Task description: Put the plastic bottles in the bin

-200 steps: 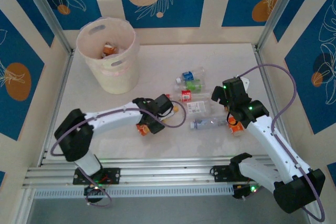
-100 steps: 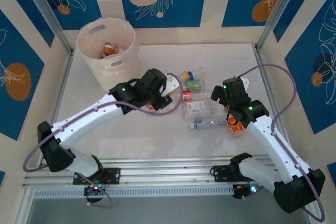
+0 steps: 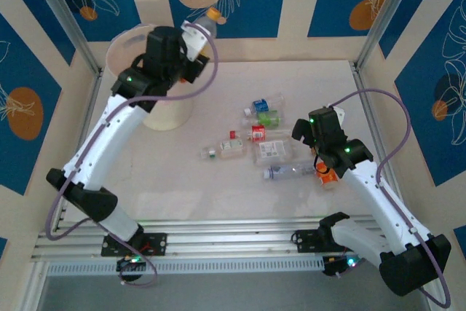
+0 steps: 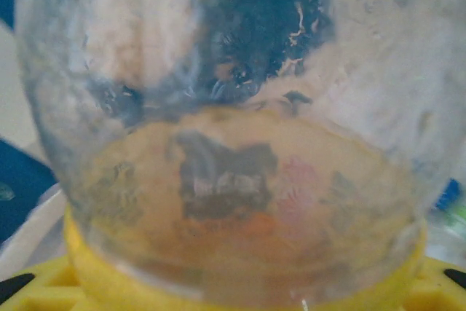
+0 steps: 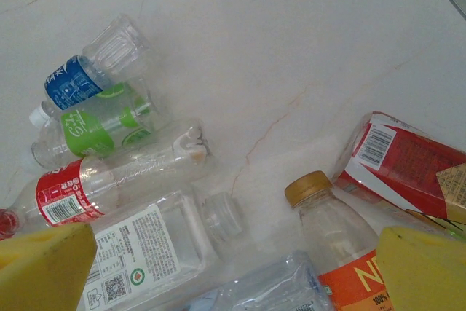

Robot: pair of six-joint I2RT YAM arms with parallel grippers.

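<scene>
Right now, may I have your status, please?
Left claw shut on clear orange-capped plastic bottle at rim of round translucent pale bin. Right claw open above loose bottles. Nothing blocking.

Bare table (image 3: 182,187) left of bottle cluster (image 3: 273,151); bin (image 3: 173,111) far left

Left arm stretched far and high, right arm folded low.
The left arm (image 3: 109,136) reaches from its base to the far left corner, and the left gripper (image 3: 195,37) is clamped on a clear bottle (image 3: 206,22). The right arm (image 3: 371,187) bends forward with its wrist tipped down. The right gripper (image 3: 301,133) is spread wide and holds nothing, its yellow pads (image 5: 44,267) well apart.
</scene>
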